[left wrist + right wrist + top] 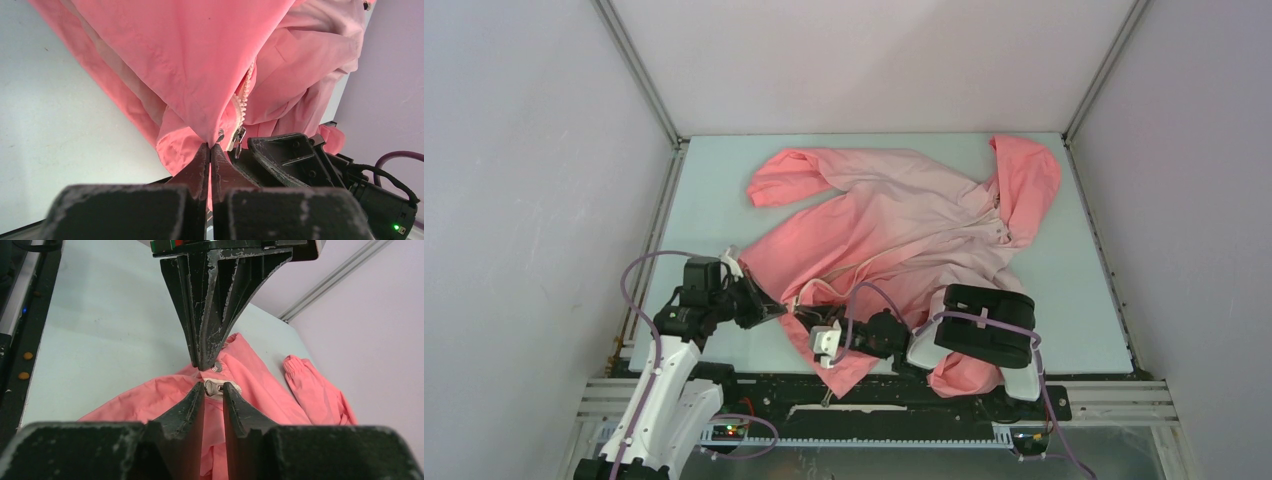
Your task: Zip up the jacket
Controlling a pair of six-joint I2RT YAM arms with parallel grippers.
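Observation:
The jacket lies spread on the table, coral pink fading to pale pink, with its hood at the far right. Its whitish zipper strip ends at the near hem. My left gripper is shut on the hem fabric just beside the metal zipper slider. My right gripper faces it, jaws parted a narrow gap, with the slider between the fingertips. The left gripper's fingers show from above in the right wrist view.
The right arm's black body lies over the jacket's near right part. One sleeve reaches to the far left. A black rail runs along the near table edge. Walls enclose the table on three sides.

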